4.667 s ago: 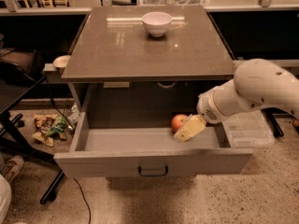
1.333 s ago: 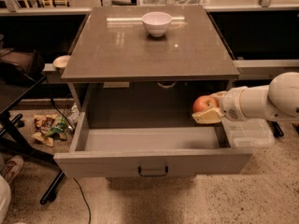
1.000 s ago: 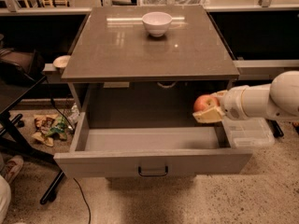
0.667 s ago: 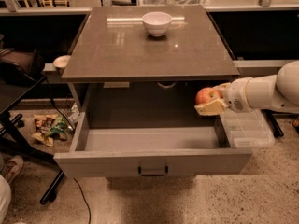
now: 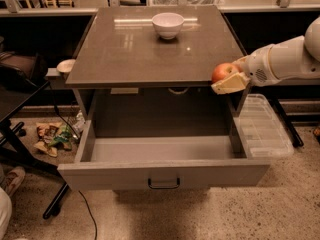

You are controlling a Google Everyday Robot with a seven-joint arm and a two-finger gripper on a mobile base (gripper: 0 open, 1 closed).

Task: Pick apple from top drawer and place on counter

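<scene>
Floor, far left: crumpled wrappers (image 5: 50, 135) lie on the speckled floor, left of the cabinet and near a black stand leg (image 5: 30, 159).
Left ledge: a small white dish (image 5: 65, 65) sits just beside the counter's left edge, lower than the counter top.
Top drawer (image 5: 162, 171): pulled well out toward the camera. Its grey inner floor and side walls show, and the flat front panel is nearest the viewer.
Handle (image 5: 163, 184): small and black, at the centre of the front panel.
Counter (image 5: 150, 54): a glossy brown-grey slab above the open drawer, with reflections on its far half.
Bowl (image 5: 168, 25): white and upright, standing on the counter near the back edge, about mid-width.
Apple (image 5: 223, 71): red-orange, held off the drawer at the counter's front right corner, about level with the slab's edge and above the drawer's right wall. Contact with the counter edge cannot be told.
Gripper (image 5: 229, 77): at the same front right corner, jaws pinching the apple, with one tan finger below and in front of it and the other behind it.
Arm (image 5: 285, 59): white, entering from the right edge and pointing left.
Bin (image 5: 262, 131): clear plastic, on the floor just beside the drawer's right wall, below the arm.
</scene>
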